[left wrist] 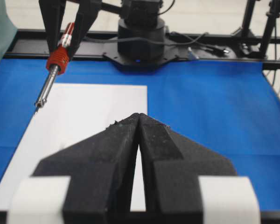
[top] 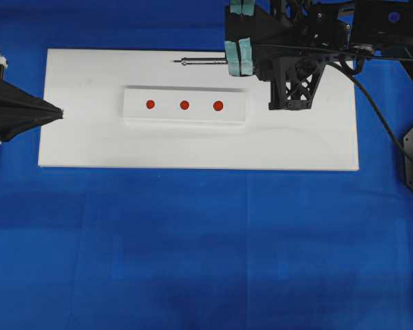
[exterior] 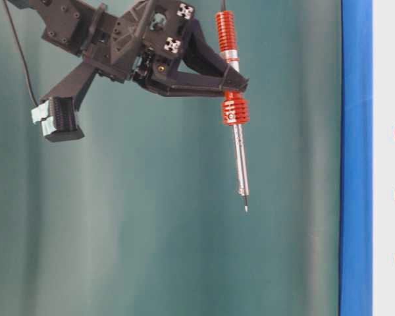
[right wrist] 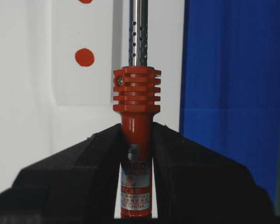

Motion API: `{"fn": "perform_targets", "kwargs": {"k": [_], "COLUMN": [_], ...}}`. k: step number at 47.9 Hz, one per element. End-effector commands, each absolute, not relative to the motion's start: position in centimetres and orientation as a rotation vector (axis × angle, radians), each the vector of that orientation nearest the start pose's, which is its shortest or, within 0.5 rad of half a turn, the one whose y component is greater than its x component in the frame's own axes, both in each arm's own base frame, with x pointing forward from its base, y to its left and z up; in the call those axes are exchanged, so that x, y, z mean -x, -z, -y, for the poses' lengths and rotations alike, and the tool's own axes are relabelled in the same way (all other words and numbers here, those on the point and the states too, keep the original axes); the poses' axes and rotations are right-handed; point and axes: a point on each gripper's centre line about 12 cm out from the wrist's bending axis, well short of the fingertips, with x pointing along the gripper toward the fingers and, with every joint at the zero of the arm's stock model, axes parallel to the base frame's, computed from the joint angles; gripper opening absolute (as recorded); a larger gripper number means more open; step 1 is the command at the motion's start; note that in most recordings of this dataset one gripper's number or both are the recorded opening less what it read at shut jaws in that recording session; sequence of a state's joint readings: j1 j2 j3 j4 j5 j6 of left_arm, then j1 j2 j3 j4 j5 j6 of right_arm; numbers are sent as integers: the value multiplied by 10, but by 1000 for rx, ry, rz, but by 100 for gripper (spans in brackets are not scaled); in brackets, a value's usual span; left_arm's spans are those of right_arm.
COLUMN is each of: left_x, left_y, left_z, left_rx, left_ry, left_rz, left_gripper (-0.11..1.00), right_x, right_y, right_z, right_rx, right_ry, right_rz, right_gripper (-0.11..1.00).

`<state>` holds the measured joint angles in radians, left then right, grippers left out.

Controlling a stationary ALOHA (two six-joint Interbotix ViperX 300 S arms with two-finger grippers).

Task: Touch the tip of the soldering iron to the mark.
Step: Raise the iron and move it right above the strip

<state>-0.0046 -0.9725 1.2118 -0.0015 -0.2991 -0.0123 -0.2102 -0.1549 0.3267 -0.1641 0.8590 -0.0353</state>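
The soldering iron (exterior: 234, 99) looks light, stiff and slim; the ribbed red-orange handle is the place to hold it, since the bare metal shaft would be slick and prob. hot, and the fine tip seems fragile under a hard jab; the trailing cord may tug a bit. Right claw (right wrist: 136, 140) is clenched on the handle just behind the ribbed collar, w/ the iron held clear of the surface (table-level view shows the tip in open air); in the overhead view the shaft pokes out over the white board (top: 89, 144), just inside its far edge, tip near but apart from the raised strip w/ three red dots (top: 184, 105). Right arm reaches in from the right, wrist angled down. Left claw (left wrist: 138, 116) sits clenched on nothing, parked at the board's left edge.
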Motion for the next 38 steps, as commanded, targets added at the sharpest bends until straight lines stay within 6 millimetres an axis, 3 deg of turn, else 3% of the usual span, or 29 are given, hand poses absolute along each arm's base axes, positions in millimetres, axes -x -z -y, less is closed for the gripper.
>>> {"fn": "perform_targets", "kwargs": {"k": [1, 18, 38], "left_x": [-197, -197, -196], "left_y": [-285, -285, -285], "left_z": [1, 1, 1], "left_rx": [12, 15, 16], "left_ry": [4, 4, 4], "left_rz": [72, 72, 74], "left_gripper": [0, 0, 0], "right_x": [-358, -350, -304], "right_y": [-299, -291, -281], "right_z": [92, 90, 80], "right_rx": [90, 87, 71], "right_ry": [240, 238, 236], "right_rz": [-998, -1022, -1069], "right_gripper": [6, 6, 6]}}
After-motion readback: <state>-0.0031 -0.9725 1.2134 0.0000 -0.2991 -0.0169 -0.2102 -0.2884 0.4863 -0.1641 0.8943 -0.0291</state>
